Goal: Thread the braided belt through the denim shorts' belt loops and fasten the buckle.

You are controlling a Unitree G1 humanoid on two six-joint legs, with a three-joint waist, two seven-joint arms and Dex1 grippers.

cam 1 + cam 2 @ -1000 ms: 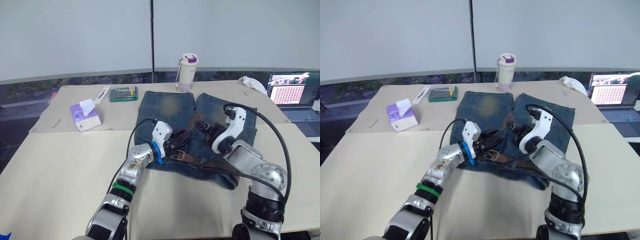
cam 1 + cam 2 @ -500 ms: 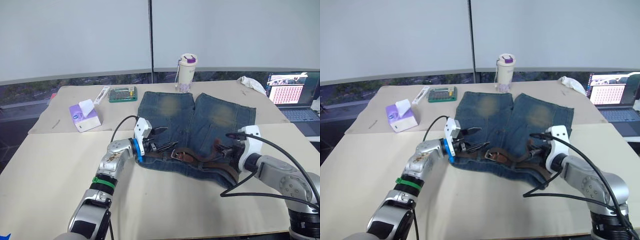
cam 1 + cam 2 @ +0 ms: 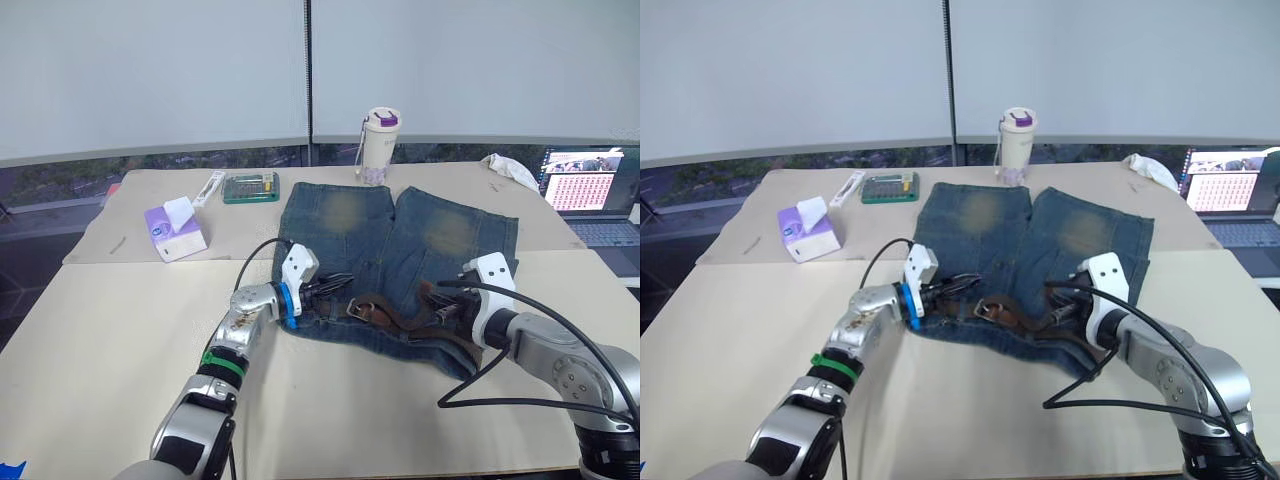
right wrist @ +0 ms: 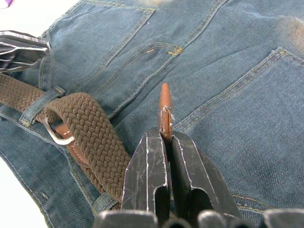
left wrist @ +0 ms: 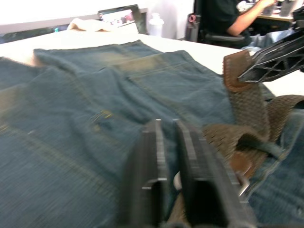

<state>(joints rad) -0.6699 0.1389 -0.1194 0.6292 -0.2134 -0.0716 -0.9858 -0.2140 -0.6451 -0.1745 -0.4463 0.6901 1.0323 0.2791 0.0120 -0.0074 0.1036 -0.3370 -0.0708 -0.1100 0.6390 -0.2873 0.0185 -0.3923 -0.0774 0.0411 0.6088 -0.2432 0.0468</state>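
Denim shorts (image 3: 400, 250) lie flat on the table (image 3: 120, 340), waistband toward the robot and legs pointing away. A braided brown belt (image 4: 90, 128) runs along the waistband, partly threaded: in the right wrist view it passes under one belt loop (image 4: 40, 102) and then bunches into a fold beside the silver buckle (image 4: 54, 135), which lies on the denim near the middle of the waistband.

The left hand (image 3: 335, 292) rests at the robot's left end of the waistband; its two black fingers (image 5: 152, 175) stand close together with only a thin gap, and whether they pinch cloth or belt cannot be told. The right hand (image 4: 165, 142) sits at the right end of the waistband, its fingers closed on the belt's tan leather tip (image 4: 165, 107), which stands upright between them above the denim.

Beyond the shorts stands a white bottle with a purple lid (image 3: 378, 145). To the robot's left lie a purple tissue box (image 3: 172, 228) and a green tray (image 3: 250, 186). A laptop (image 3: 585, 195) sits at the far right, with a white cloth (image 3: 510, 168) near it.
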